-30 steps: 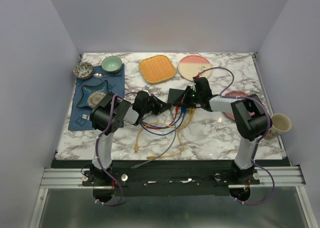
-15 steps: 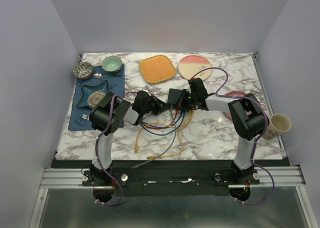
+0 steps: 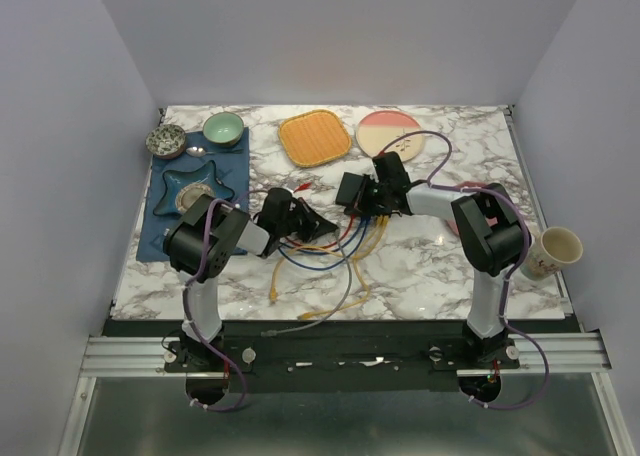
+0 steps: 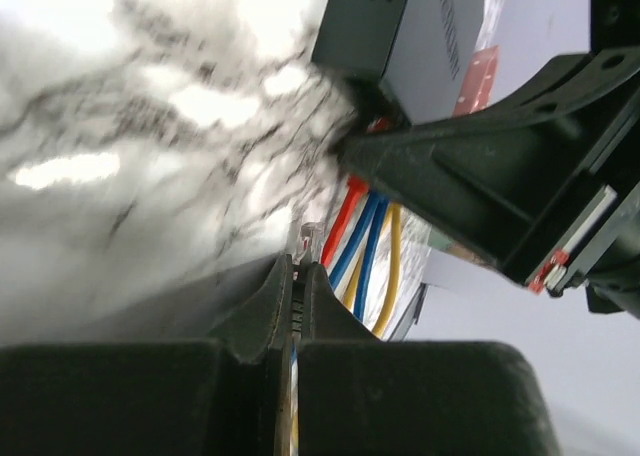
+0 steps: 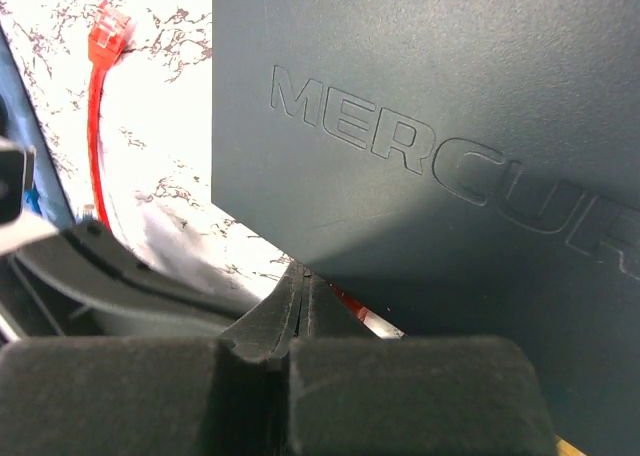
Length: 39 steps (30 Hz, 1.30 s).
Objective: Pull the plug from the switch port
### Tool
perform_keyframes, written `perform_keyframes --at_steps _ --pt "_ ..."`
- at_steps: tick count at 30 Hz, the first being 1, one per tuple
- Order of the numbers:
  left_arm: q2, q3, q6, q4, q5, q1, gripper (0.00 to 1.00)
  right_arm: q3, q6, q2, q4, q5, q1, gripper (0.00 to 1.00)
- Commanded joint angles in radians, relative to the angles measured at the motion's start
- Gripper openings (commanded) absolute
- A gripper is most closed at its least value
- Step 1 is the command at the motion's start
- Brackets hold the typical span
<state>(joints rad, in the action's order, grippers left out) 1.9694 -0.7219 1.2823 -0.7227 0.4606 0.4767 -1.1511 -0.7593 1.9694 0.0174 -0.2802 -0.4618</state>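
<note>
Marble table (image 3: pixel 430 266), with the switch (image 3: pixel 351 189) mid-table and my right gripper (image 5: pixel 301 276) at its edge, fingers pressed together. My left gripper (image 4: pixel 297 268) is pinched on a clear plug (image 4: pixel 306 239). I'd brace the box and draw straight back along the cable, no twisting.

Plain pale lilac walls (image 3: pixel 340 36) enclose a white marble-patterned table (image 3: pixel 430 266); an aluminium rail (image 3: pixel 120 351) crosses the lower frame under even light.
</note>
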Motion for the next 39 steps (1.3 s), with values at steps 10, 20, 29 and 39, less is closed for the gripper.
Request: perform_keyframes --at_steps 10,20,29,39 --pt "-0.389 0.026 -0.23 0.635 -0.229 -0.091 0.0 0.157 0.041 -0.259 -0.111 0.122 0.003 0.03" --pt "-0.471 0.006 -0.288 0.878 -0.344 -0.222 0.38 0.24 0.045 -0.302 -0.114 0.17 0.005 0.04" --pt "-0.537 -0.025 -0.284 0.841 -0.358 -0.208 0.99 0.18 0.034 -0.258 -0.105 0.179 0.009 0.04" --pt "-0.389 -0.157 -0.215 0.594 -0.253 -0.024 0.99 0.038 -0.072 -0.1 -0.105 0.133 0.1 0.01"
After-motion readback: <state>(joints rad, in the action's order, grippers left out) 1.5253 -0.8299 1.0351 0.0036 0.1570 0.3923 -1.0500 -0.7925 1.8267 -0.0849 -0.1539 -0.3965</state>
